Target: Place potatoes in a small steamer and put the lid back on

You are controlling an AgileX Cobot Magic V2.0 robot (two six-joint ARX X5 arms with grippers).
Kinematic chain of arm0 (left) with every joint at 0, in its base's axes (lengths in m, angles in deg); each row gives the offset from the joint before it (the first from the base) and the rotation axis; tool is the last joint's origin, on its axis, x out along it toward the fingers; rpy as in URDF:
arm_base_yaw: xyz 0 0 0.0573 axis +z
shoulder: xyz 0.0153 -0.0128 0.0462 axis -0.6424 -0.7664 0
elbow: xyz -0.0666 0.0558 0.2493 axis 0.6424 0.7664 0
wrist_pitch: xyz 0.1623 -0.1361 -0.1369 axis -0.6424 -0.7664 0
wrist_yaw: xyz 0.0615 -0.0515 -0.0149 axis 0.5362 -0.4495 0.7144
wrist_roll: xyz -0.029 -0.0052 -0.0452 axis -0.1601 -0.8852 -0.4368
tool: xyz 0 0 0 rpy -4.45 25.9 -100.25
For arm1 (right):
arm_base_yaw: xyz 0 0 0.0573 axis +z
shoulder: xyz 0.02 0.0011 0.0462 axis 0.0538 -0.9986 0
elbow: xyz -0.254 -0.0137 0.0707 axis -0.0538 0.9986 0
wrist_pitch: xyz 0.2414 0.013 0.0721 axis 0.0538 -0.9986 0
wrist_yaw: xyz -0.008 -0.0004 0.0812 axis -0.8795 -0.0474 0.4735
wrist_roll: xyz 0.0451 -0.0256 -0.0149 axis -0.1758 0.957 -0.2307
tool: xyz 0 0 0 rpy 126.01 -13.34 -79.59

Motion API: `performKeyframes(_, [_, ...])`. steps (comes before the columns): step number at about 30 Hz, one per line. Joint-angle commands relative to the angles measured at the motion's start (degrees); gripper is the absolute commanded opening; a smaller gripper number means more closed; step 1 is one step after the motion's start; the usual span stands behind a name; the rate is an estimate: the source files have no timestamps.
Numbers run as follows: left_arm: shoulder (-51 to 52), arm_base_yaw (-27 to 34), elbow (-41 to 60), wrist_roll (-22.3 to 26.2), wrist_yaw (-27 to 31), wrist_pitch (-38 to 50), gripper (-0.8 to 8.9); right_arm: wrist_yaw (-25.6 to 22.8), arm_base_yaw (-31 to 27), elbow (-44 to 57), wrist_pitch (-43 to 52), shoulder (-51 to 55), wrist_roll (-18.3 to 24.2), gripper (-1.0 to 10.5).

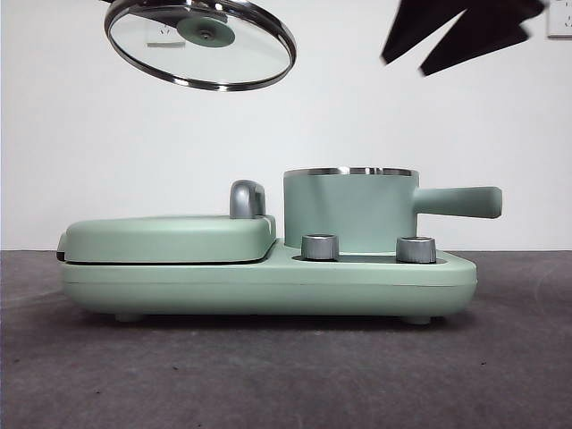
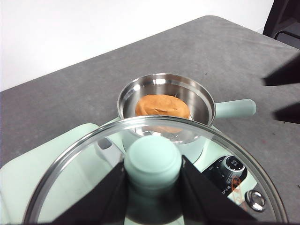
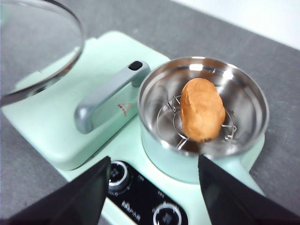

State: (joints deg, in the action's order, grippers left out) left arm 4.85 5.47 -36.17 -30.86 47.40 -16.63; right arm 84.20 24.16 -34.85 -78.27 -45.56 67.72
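Lid (image 1: 200, 40) hangs tilted in the front view, high and to one side of the small steamer (image 1: 349, 210). Left wrist view: left gripper (image 2: 152, 180) clamps the lid's knob, pot ahead. Right wrist view: right gripper (image 3: 154, 187) gapes wide, empty; potato (image 3: 202, 109) lies on the rack inside.
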Motion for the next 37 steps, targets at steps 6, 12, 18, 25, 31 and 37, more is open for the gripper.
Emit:
performKeyframes(6, [-1.25, -0.37, -1.07, 0.04, -0.04, 3.85, 0.14, -8.35, 3.74, 10.84, -0.24, 14.91, -4.42, 2.8])
performKeyframes(12, [-6.56, -0.96, -1.07, -0.02, -0.59, 10.38, 0.14, -11.23, 5.46, 13.92, -6.45, 22.99, -7.96, 2.8])
performKeyframes(18, [-14.67, -2.40, -1.14, 0.02, -0.68, 23.85, 0.13, -11.34, 5.64, 13.92, -11.39, 26.40, -8.63, 2.8])
performKeyframes(25, [-24.98, -3.08, -5.49, 0.46, -0.66, 30.82, 0.13, -11.34, 5.64, 13.92, -12.46, 27.21, -8.61, 2.8])
performKeyframes(31, [-33.16, -3.08, -13.88, 1.68, -0.66, 30.69, 0.13, -11.37, 5.62, 13.92, -12.90, 27.12, -8.57, 2.8])
performKeyframes(37, [-39.06, -3.23, -19.74, 1.73, -0.66, 30.80, 0.14, -11.39, 5.62, 13.92, -14.01, 27.10, -7.87, 2.8])
